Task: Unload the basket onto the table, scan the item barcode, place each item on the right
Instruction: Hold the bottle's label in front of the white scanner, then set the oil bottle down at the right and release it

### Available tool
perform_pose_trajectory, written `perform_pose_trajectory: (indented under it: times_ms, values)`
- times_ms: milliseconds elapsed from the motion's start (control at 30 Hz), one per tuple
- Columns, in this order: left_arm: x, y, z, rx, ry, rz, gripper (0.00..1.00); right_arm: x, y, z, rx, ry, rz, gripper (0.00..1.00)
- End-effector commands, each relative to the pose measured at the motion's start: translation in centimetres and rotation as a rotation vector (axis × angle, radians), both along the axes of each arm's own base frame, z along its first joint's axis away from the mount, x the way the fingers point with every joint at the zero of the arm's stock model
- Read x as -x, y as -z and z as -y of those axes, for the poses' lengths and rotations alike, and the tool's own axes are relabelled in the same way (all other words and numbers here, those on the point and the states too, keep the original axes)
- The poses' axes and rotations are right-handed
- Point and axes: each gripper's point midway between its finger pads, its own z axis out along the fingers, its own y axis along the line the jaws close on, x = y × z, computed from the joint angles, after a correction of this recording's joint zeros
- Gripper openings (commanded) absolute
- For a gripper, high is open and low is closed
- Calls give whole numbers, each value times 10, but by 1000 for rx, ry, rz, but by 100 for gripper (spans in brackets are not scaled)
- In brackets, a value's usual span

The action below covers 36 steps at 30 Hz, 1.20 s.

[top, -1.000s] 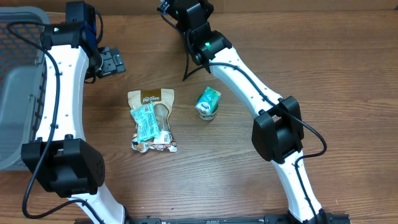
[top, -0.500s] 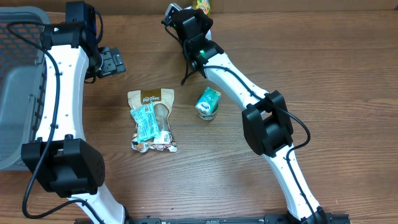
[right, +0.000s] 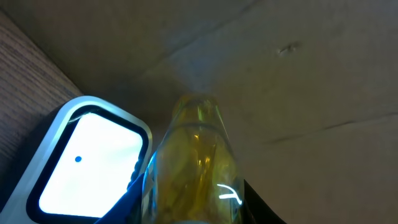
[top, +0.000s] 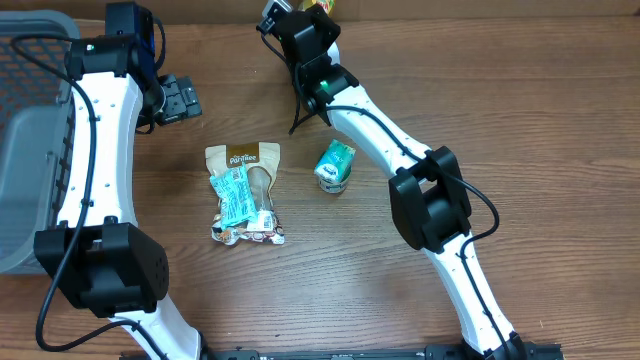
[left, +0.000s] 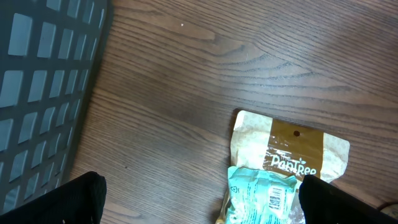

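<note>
The right arm reaches to the far edge of the worktop [top: 540, 110], and its jaws are closed on the yellow item [top: 325, 8]. In the right wrist view the yellow item [right: 196, 162] stands straight up out of the jaws. It is see-through and narrows toward its top, with a dark finger pressed against its lower right side and a blue edge along its left. Just to its left is the scanner [right: 87, 162], whose rounded window glows white with one small blue dot. The item's side almost meets the scanner's frame; I cannot tell if they touch. No barcode can be made out on the item. Behind both is a plain brown board [right: 298, 74].

The left arm's jaws stand wide open and hold nothing, hanging over the worktop beside the grey basket [top: 30, 150]. In the left wrist view, its two dark fingertips [left: 81, 199] sit at the bottom corners, far apart.

In the middle of the worktop lies a tan pouch [top: 245, 195] with a teal packet [top: 232, 195] on top of it. A small teal carton [top: 336, 165] stands near its right, apart from it.
</note>
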Motion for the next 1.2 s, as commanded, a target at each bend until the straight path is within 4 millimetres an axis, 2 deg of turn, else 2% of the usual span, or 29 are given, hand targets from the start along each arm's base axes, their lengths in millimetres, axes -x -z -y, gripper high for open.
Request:
perform_pose_trajectory:
  times_ms: [0,67,133,233,333,367,400,600,700,867,1033,1167]
  values:
    - [-3,-8,3,-3,17,22,99,11,-127,28,-207,44,175,4]
    - [-3,-8,3,-3,17,22,100,20,-154,45,-281,51,163,4]
    - [-3,-8,3,-3,17,22,100,34,-167,59,-358,41,94,4]
    - [-3,-8,3,-3,18,22,99,54,-173,87,-481,66,-27,4]
    - [-3,-8,3,-3,18,22,100,73,-165,125,-591,167,-142,4]
    - [-3,-8,3,-3,17,22,100,82,-156,142,-628,217,-202,4]
    - [-3,-8,3,-3,17,22,100,96,-138,163,-668,291,-303,4]
    - [-3,-8,3,-3,18,22,100,162,-47,237,-753,604,-748,4]
    - [-3,-8,3,-3,18,22,100,184,-15,266,-788,725,-878,4]
    - [-3,-8,3,-3,17,22,100,212,32,317,-803,898,-983,7]
    - [-3,-8,3,-3,17,22,100,225,59,336,-811,965,-1020,8]
    - [-3,-8,3,-3,17,22,99,217,61,337,-820,952,-992,9]
